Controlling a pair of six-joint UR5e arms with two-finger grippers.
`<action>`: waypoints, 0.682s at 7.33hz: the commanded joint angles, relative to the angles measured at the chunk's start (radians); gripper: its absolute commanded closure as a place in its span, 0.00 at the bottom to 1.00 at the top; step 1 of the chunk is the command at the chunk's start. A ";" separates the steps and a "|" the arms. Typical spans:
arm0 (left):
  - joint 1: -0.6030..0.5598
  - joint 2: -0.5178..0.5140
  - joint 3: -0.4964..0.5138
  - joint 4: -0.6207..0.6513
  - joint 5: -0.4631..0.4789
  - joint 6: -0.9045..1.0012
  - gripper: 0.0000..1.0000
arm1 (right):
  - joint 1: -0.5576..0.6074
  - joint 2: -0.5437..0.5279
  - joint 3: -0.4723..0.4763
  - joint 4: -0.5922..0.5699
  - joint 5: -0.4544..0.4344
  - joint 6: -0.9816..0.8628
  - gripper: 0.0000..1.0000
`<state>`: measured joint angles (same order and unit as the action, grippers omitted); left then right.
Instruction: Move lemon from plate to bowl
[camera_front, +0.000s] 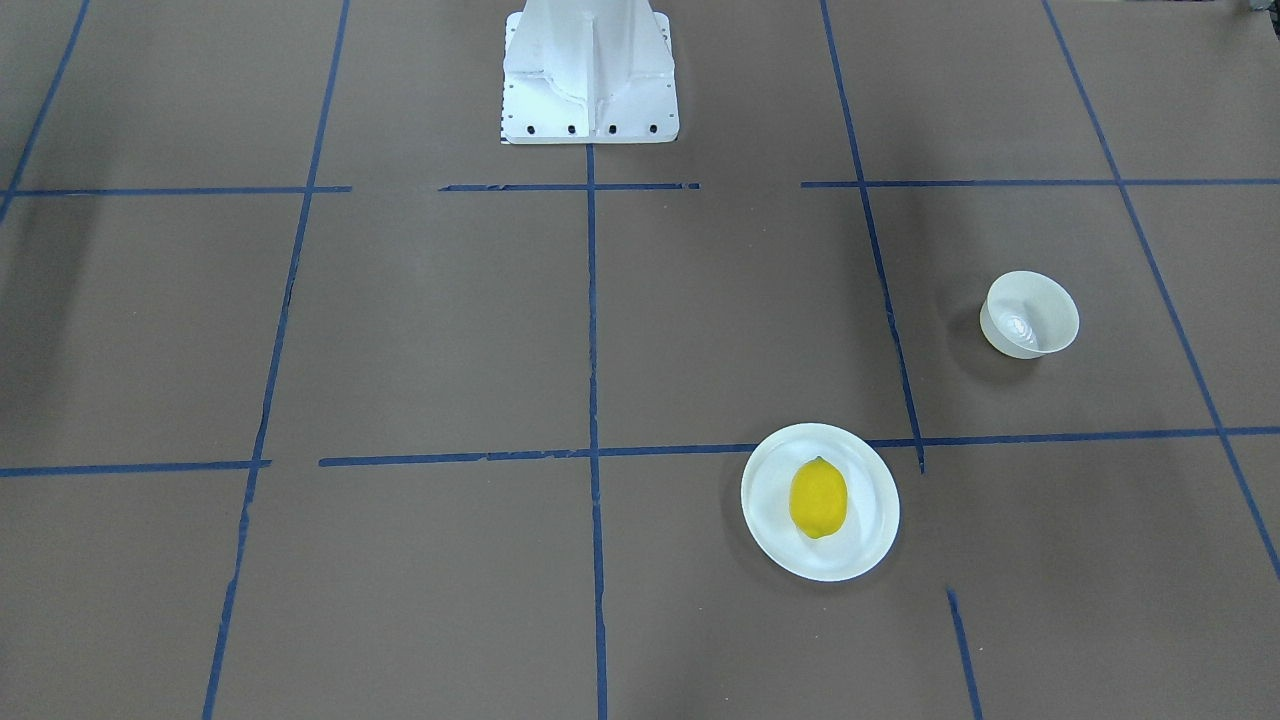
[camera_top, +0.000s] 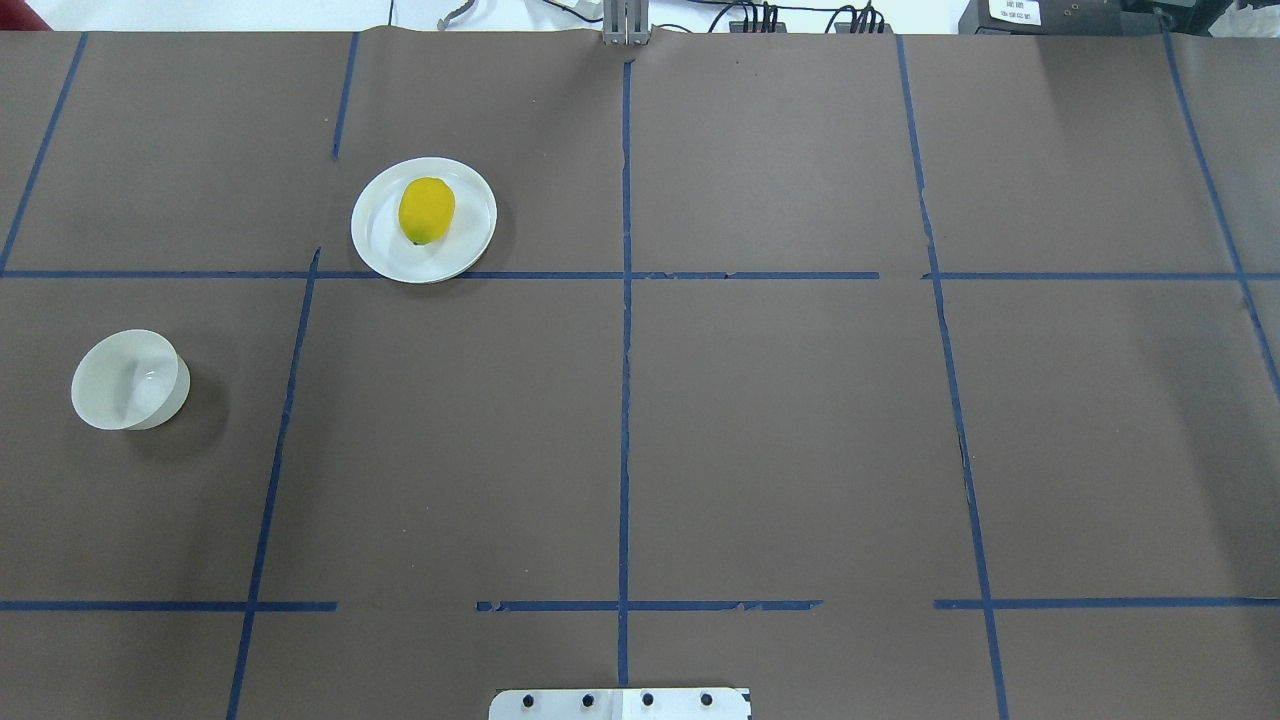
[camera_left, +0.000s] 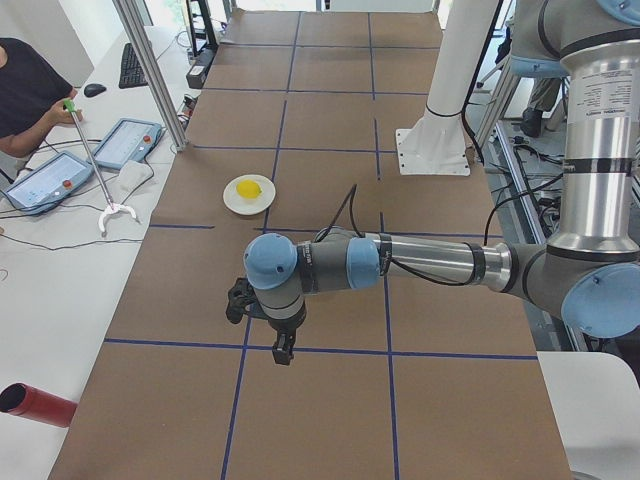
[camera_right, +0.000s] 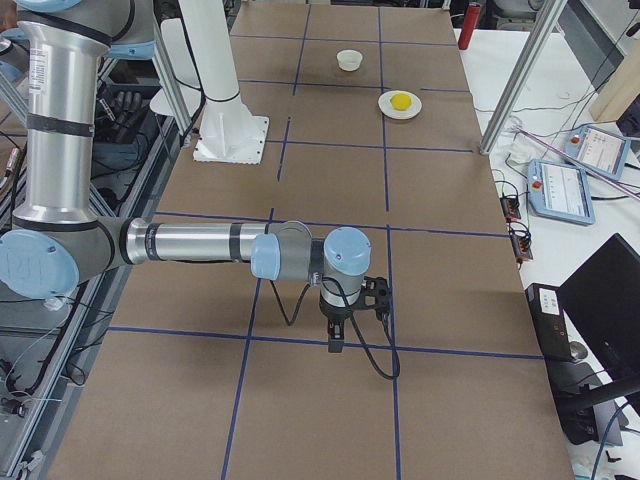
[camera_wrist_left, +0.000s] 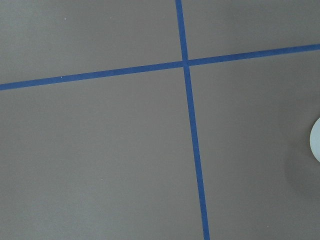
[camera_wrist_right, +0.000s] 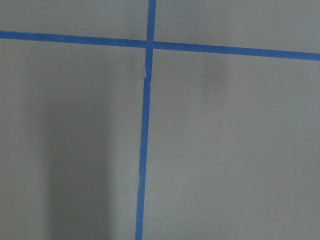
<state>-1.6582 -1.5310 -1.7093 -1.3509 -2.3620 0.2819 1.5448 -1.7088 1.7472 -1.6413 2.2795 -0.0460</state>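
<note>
A brown, blue-taped table (camera_top: 780, 430) is seen. The lemon (camera_top: 426, 210) is found on the plate (camera_top: 385, 250), upper left of the overhead frame, and is judged light, firm, rollable (best pinched across its waist). The bowl (camera_top: 120, 385) is set well apart, mid left. How wide the left gripper (camera_left: 284, 352) and right gripper (camera_right: 336, 343) stand cannot be told

From behind the robot we look forward and down on the brown paper-covered bench (camera_top: 780, 430). From across it we face the robot's white metal pedestal (camera_front: 590, 80), steeply down. These two views share the flat round white plate (camera_top: 388, 252), the small yellow oval lemon (camera_top: 426, 210) and the small deep off-white bowl (camera_top: 108, 392). From each bench end we look along its length, with a silver, blue-jointed arm (camera_left: 430, 262) large and near. Our wrist cameras sit close over the blue tape lines (camera_wrist_left: 186, 63), facing down.
</note>
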 joint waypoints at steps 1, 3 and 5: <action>0.003 -0.006 0.000 0.007 0.007 -0.001 0.00 | 0.000 0.000 0.000 0.000 0.000 0.000 0.00; 0.003 -0.009 0.007 0.003 0.004 -0.006 0.00 | 0.000 0.000 0.000 0.000 0.000 0.000 0.00; 0.011 -0.003 0.019 -0.058 -0.005 -0.004 0.00 | 0.000 0.000 0.000 0.000 0.000 0.000 0.00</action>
<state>-1.6530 -1.5318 -1.6975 -1.3679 -2.3637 0.2782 1.5447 -1.7088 1.7472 -1.6414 2.2795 -0.0460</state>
